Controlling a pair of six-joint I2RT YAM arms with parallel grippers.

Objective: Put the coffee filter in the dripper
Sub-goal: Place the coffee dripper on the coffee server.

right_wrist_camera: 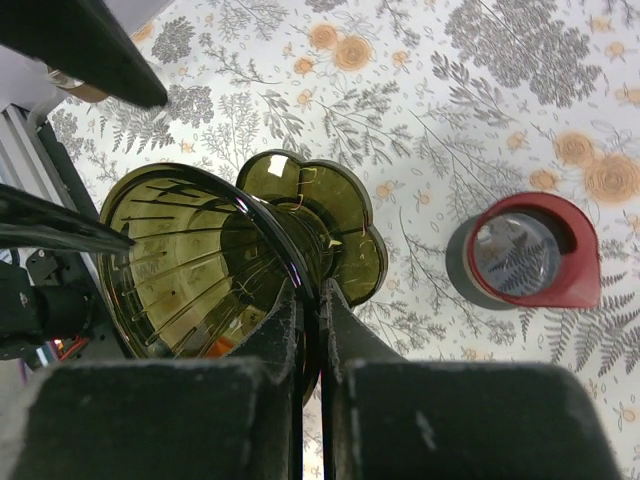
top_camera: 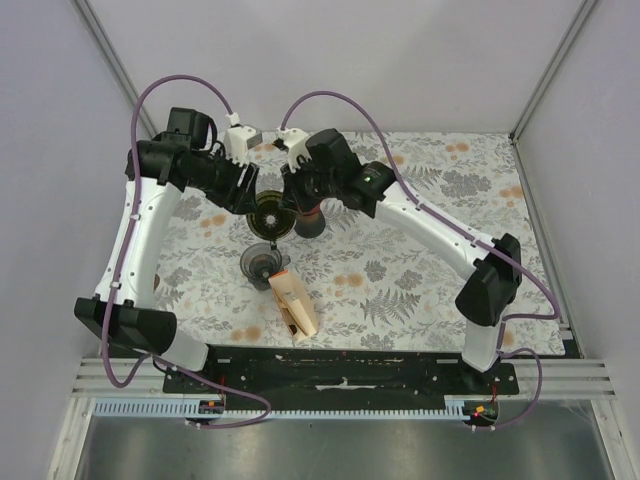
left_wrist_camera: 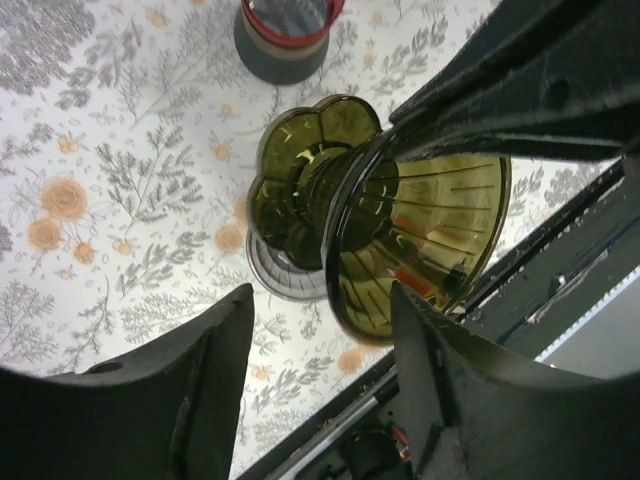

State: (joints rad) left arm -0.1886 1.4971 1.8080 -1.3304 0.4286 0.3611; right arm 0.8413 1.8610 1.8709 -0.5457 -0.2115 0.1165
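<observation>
Closest to the arm bases on my overhead feed, the tan coffee filter [top_camera: 294, 305] lies flat on the flowered desk [top_camera: 420, 270], well outside the dripper and with neither claw on it. Just beyond it stands a clear glass vessel [top_camera: 261, 262], touching or nearly touching the filter's far end. Farther in, both arms meet over the olive-green dripper [right_wrist_camera: 190, 250]. My right claw [right_wrist_camera: 310, 295] is clamped thin on the dripper's rim, one finger inside the cone and one outside. My left claw [left_wrist_camera: 322, 292] stands with its jaws spread, the dripper's wide mouth sitting in the gap between them, and I see no firm contact from that side. From the wrist feeds I cannot tell whether the dripper's scalloped base touches the desk. Just right of the dripper, at about the same depth, a dark cup with a red rim [right_wrist_camera: 530, 262] stands upright on the desk.
</observation>
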